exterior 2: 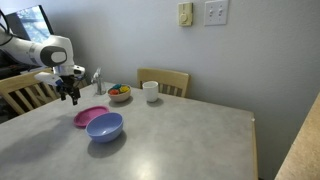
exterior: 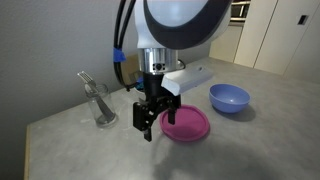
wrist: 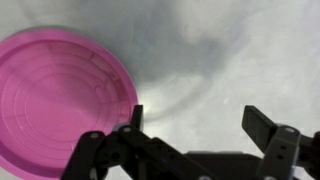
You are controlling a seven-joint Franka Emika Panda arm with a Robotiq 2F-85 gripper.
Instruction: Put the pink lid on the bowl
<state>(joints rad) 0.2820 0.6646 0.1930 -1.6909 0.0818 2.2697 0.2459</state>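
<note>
Wide, empty pincer (exterior: pixel 152 122) is held beside the pink lid (exterior: pixel 187 124).
Its rim should be straddled squarely; the pincer is well above the surface (exterior: pixel 250 145).

A grey speckled worktop (exterior 2: pixel 190 140) stands against a pale wall (exterior 2: pixel 265 60) with switch plates (exterior 2: pixel 215 12); wooden chairs (exterior 2: pixel 166 78) sit behind it, and perhaps a window (exterior 2: pixel 28 18) in the far corner

Grey table (exterior 2: pixel 190 130) bears pink lid (exterior 2: pixel 86 117), bowl (exterior 2: pixel 105 127), mug (exterior 2: pixel 151 92).
</note>
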